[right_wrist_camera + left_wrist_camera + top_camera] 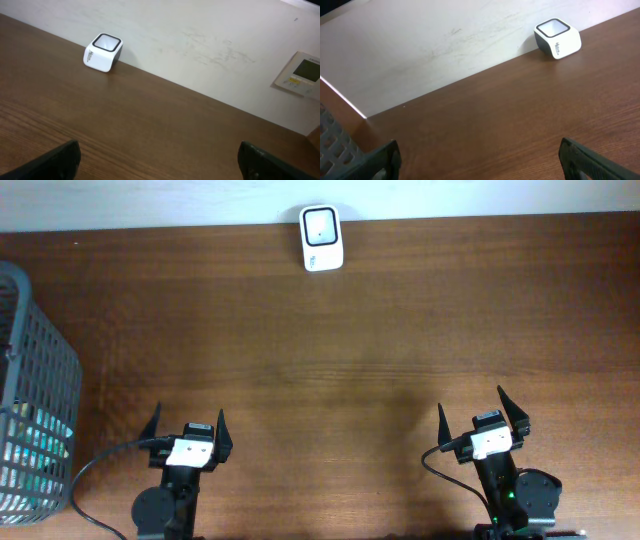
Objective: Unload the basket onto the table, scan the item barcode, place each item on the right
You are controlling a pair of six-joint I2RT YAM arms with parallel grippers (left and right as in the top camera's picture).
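Left claw (190, 410), right claw (471, 398): seemingly raised.

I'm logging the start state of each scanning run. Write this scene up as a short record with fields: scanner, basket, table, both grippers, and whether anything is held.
scanner: small white box-shaped barcode scanner, at the far table edge against the wall
basket: grey plastic mesh basket, at the table's left end; contents unclear
table: brown wooden table
left gripper: open, empty, at the near edge
right gripper: open, empty, at the near edge
item held: none yet
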